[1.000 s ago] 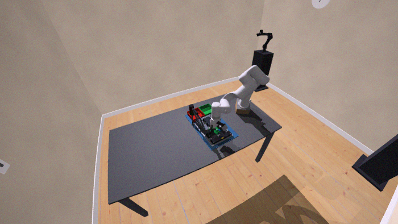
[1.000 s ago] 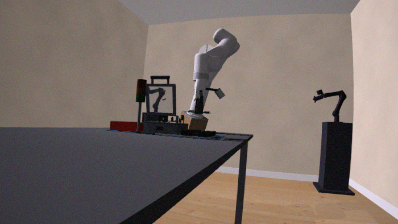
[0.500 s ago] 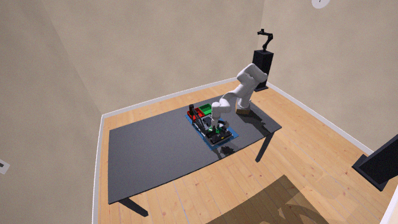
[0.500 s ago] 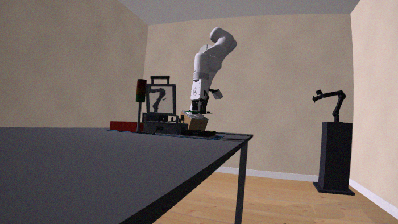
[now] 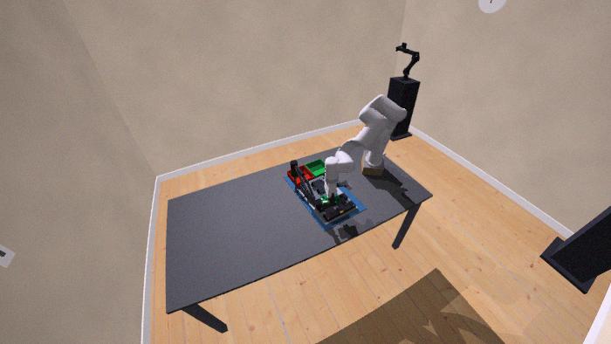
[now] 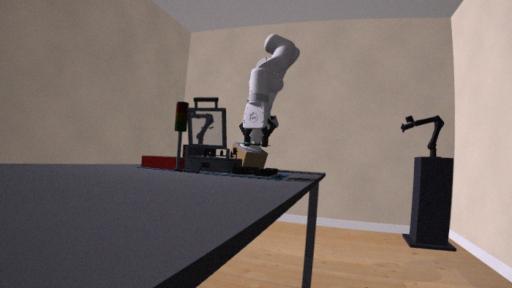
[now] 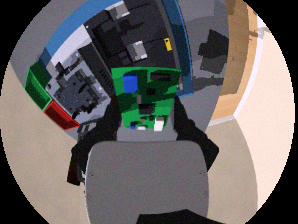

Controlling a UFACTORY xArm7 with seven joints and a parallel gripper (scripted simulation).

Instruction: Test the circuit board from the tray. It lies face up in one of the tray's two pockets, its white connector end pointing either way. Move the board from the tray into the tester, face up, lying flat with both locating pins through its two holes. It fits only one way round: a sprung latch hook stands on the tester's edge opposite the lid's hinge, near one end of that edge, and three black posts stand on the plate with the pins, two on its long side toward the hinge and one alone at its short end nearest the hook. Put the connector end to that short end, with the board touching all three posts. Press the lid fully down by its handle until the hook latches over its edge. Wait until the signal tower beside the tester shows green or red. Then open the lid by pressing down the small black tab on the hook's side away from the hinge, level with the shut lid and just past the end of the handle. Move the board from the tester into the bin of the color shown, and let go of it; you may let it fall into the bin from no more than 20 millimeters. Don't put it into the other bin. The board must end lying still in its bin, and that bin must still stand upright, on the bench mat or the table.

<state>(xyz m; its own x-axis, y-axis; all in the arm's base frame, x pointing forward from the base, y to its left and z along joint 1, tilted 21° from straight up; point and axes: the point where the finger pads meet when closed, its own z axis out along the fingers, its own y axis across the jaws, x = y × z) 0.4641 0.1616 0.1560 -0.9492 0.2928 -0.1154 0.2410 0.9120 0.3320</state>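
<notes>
From where I stood, the dark table (image 6: 110,219) ran away from me toward the far corner where the gear sat. Nearest on that cluster was the black tray (image 6: 256,170), low on the blue bench mat (image 5: 326,223). Above it the gripper (image 6: 257,142) hung with its fingers spread wide across the green circuit board (image 7: 145,99), gripping it by its two long edges, lifted off the tray. The board lay level, face up; in the wrist view its long axis ran out from the gripper, and the white connector end (image 7: 157,128) sat close in under the gripper's body. That view alone showed the board's face and the tray's pockets beneath it. Behind stood the tester (image 6: 206,161) with its clear lid (image 6: 206,128) raised upright, handle on top, and the signal tower (image 6: 181,117) beside it. The top and wrist views showed both bins, red (image 5: 300,175) and green (image 5: 316,168), side by side past the tester; the side view gave just the red one.
</notes>
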